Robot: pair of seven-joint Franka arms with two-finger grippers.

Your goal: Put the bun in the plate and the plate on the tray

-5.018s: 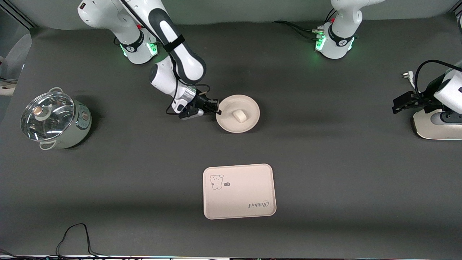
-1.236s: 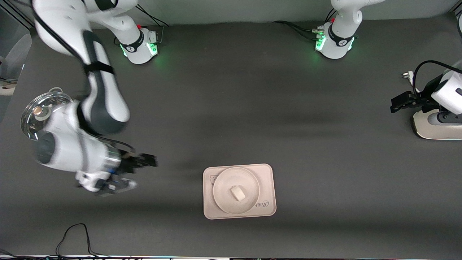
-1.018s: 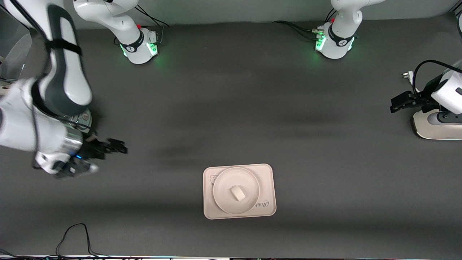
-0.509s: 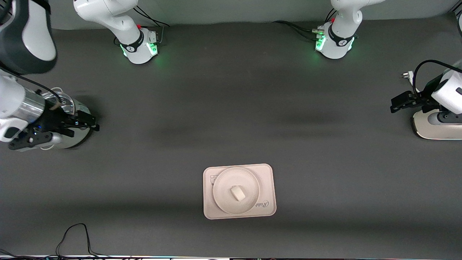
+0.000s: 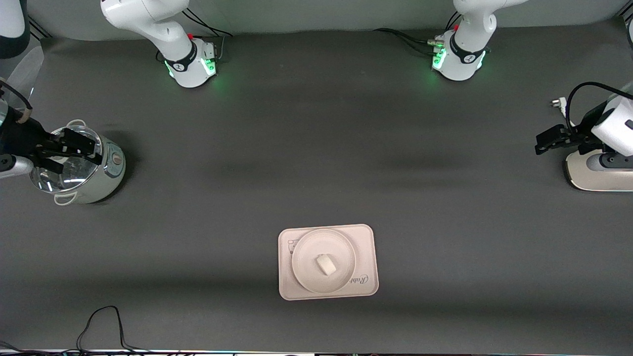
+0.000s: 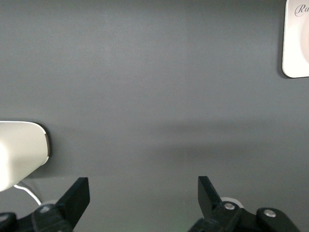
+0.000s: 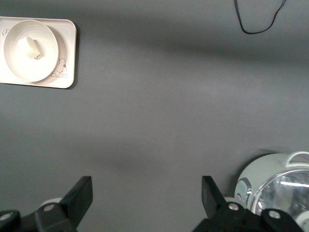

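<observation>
The small off-white bun (image 5: 326, 264) (image 7: 31, 48) lies in the round cream plate (image 5: 306, 269) (image 7: 19, 67). That plate rests on the rectangular cream tray (image 5: 366, 247) (image 7: 66, 36) (image 6: 295, 58), near the front camera's edge of the table. My right gripper (image 5: 74, 150) (image 7: 146, 197) hangs open and empty over the lidded pot at the right arm's end of the table. My left gripper (image 5: 549, 141) (image 6: 143, 194) waits open and empty at the left arm's end, above bare mat.
A pale green pot with a glass lid (image 5: 74, 168) (image 7: 277, 183) stands at the right arm's end. A white appliance (image 5: 598, 173) (image 6: 19, 152) with a cable sits at the left arm's end. A black cable (image 5: 101, 326) (image 7: 258, 19) loops near the front edge.
My right arm has swung away from the tray toward its own end of the table and now hangs over the pot. Plate, bun and tray stay put; the left arm has not moved.
</observation>
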